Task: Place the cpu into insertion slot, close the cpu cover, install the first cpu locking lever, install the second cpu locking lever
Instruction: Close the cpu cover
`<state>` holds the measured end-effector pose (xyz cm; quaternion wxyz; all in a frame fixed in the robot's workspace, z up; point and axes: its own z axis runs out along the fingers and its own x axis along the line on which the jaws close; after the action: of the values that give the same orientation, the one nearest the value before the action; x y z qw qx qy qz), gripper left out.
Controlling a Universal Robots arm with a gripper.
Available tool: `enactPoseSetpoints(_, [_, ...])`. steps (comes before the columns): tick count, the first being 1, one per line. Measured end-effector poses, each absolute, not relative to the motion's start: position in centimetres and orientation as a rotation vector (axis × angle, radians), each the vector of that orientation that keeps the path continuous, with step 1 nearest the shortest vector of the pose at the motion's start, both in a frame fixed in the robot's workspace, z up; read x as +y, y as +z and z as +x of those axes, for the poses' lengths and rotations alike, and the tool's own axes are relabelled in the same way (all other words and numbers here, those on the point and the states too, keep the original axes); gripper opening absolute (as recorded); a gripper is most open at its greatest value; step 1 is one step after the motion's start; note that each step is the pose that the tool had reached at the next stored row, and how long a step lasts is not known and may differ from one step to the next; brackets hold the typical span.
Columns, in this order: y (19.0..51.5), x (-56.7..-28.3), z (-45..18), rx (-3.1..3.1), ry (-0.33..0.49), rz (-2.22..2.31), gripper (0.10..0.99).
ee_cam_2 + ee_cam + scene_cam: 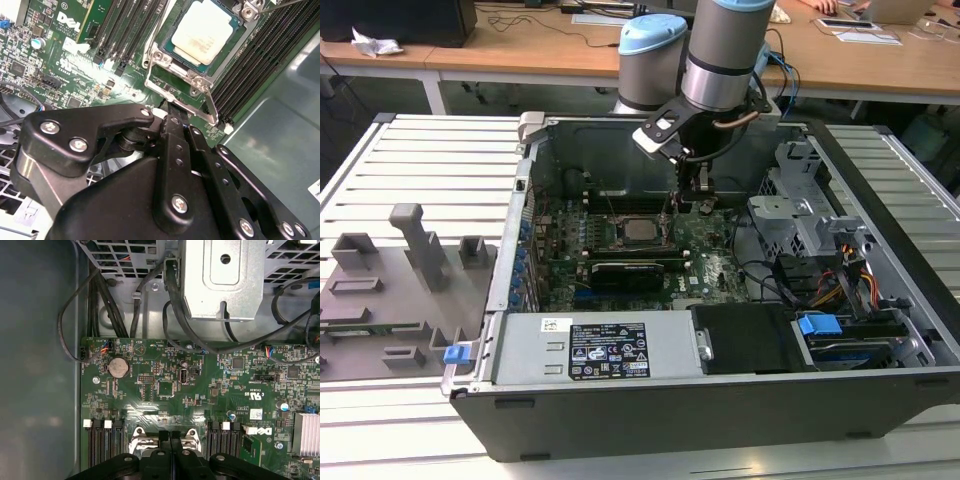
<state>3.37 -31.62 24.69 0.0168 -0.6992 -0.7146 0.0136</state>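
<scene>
Nearest in the exterior view, the power supply (590,350) lies along the front wall of the open computer case (480,410), which stands on a slatted worktop (420,150). This puts the supply on the near side of the insertion slot (620,244). A long black card (630,272) lies between the supply and the slot, just beside the slot.

The cpu (638,232) lies flat in the slot. Its pale face is uncovered; the cpu cover (160,59) is open, standing up at the slot's edge.

The pincer (698,200) hangs at the slot's edge, toward the exterior view's right. In both wrist views its fingers (161,455) are pressed together, and I cannot tell whether anything thin is pinched between them. The tip is just beside the free edge of the raised cpu cover.

Beyond the slot the arm (720,50) rises past the case's back wall.
</scene>
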Motion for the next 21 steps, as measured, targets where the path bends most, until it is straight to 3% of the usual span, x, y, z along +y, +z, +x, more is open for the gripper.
enactPoseSetpoints(21, [24.6, -31.6, 1.9, -2.222, 0.04, -2.175, 0.106])
